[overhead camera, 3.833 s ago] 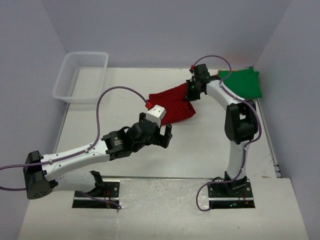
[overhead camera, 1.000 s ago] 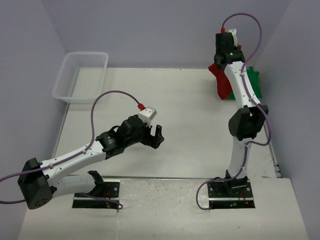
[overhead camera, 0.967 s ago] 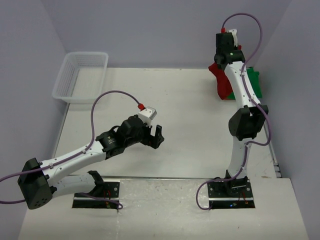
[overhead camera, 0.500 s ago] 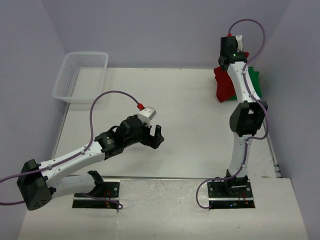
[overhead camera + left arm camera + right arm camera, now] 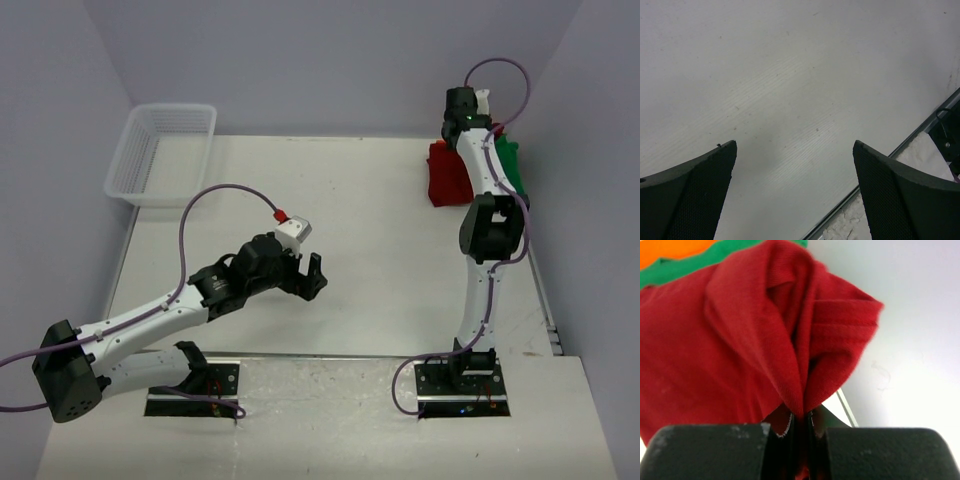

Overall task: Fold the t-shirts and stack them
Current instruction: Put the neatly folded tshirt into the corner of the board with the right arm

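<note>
My right gripper (image 5: 462, 128) is raised at the far right corner, shut on a bunched fold of the dark red t-shirt (image 5: 447, 173), which hangs below it over the green t-shirt (image 5: 508, 158). In the right wrist view the red cloth (image 5: 740, 340) is pinched between the jaws of the right gripper (image 5: 802, 422), with a strip of the green shirt (image 5: 695, 261) and of the orange shirt (image 5: 675, 247) beyond it. My left gripper (image 5: 310, 277) is open and empty, raised over the bare table centre; it also shows in the left wrist view (image 5: 795, 165).
A white mesh basket (image 5: 160, 152) stands at the far left corner. The table's metal front edge (image 5: 880, 165) shows in the left wrist view. The side wall stands close to the right of the shirts.
My right gripper has carried the red shirt up from the table middle and right, over the green shirt at the corner. The left gripper has drifted slightly down, staying open.
</note>
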You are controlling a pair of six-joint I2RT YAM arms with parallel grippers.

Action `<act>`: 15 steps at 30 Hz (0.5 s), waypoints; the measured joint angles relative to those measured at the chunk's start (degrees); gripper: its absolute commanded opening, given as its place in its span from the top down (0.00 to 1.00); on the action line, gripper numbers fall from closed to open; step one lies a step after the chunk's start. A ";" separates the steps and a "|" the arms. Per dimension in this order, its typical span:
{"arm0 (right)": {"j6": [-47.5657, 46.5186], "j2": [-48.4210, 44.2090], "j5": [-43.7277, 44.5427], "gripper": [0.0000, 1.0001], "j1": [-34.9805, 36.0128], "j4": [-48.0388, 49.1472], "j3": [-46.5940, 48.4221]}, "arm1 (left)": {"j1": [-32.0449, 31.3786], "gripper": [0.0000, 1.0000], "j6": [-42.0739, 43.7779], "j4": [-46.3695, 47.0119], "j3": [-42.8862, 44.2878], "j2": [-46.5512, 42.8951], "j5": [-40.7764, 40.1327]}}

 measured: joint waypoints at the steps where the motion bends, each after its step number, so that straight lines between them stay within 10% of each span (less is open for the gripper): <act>1: 0.07 -0.37 0.09 1.00 -0.22 1.03 -0.61 | 0.00 0.03 0.00 0.00 0.00 0.02 0.13; 15: -1.90 -3.39 0.96 1.00 -0.28 6.12 -2.49 | 0.00 0.03 -0.07 0.44 -0.44 0.98 1.20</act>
